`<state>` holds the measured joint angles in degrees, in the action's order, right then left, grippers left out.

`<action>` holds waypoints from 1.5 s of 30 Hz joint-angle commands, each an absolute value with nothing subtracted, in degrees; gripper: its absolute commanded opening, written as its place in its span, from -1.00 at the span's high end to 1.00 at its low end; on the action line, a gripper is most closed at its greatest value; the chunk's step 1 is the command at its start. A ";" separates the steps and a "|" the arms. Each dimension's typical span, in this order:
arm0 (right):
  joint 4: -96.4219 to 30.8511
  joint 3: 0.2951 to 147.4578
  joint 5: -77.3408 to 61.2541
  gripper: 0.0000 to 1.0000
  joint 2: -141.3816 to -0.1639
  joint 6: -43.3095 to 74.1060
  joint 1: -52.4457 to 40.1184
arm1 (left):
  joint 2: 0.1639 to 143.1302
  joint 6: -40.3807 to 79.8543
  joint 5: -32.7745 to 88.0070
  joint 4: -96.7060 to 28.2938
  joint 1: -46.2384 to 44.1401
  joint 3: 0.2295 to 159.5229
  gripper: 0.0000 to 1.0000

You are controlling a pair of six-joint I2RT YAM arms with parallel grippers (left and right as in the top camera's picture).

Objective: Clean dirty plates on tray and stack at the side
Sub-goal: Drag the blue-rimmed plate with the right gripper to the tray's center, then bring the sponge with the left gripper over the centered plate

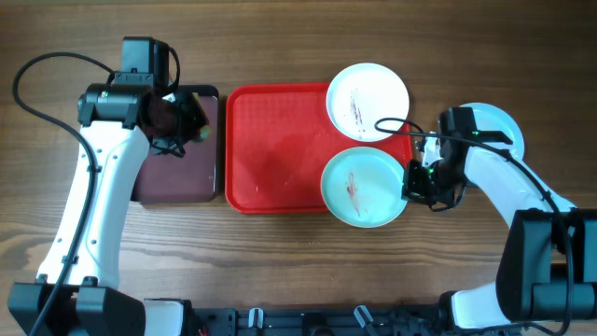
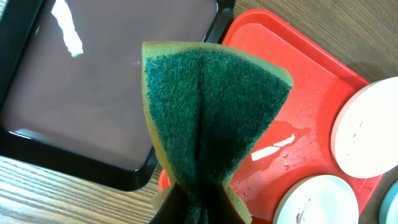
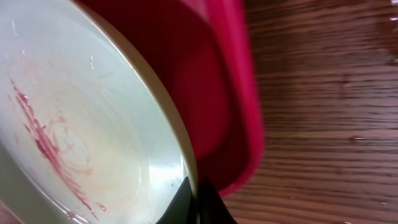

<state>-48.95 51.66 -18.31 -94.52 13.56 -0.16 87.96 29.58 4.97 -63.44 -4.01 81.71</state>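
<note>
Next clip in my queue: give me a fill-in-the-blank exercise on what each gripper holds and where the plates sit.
1. The left gripper is shut on a green ____.
2. The smeared plate pinched at its rim by the right gripper is pale ____.
3. The red tray carries ____ plates, while a third plate lies on the table to its right.

Missing words: sponge; blue; two.
</note>
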 commanded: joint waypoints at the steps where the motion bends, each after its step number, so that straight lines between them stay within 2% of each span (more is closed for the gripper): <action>1: -47.92 52.88 -23.64 0.91 -93.27 15.14 -4.19 | 88.31 28.71 4.91 -63.26 -4.08 81.56 0.92; 6: -37.67 53.15 -23.16 0.91 -92.42 31.57 -15.22 | 88.31 28.71 4.91 -63.26 -4.08 81.56 0.92; 9: -27.09 53.15 -15.38 0.91 -92.47 43.86 -23.51 | 88.31 28.71 4.91 -63.26 -4.08 81.56 0.92; 13: -19.86 53.15 -5.91 0.91 -93.86 49.15 -29.26 | 88.31 28.69 4.91 -63.26 -4.08 81.56 0.92; 25: -14.06 53.15 -11.88 0.87 -102.15 49.52 -29.74 | 88.31 28.71 4.91 -62.78 -4.36 81.56 0.92; 29: -14.11 53.23 -11.90 0.46 -102.13 46.35 -29.58 | 88.31 28.71 4.93 -62.15 -4.38 81.56 0.92; 32: -13.54 53.58 -11.68 0.10 -102.13 38.96 -27.64 | 88.31 28.71 5.04 -61.82 -4.38 81.56 0.92; 33: -12.95 53.58 -11.68 0.05 -102.13 36.47 -27.11 | 88.31 28.71 5.08 -61.76 -4.38 81.56 0.92; 36: -11.14 53.58 -11.60 0.04 -102.15 30.85 -26.20 | 88.31 28.71 5.10 -61.73 -4.40 81.56 0.92; 38: -8.75 53.58 -10.55 0.16 -102.30 28.62 -26.17 | 88.31 28.71 5.13 -61.78 -4.51 81.54 0.92; 45: -4.82 53.58 -10.33 0.31 -104.20 25.47 -26.17 | 89.41 28.69 5.02 -60.75 -8.54 81.56 0.92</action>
<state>-5.56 52.64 -11.29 -101.69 28.36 -26.04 88.09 29.58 4.97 -61.36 -6.55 81.71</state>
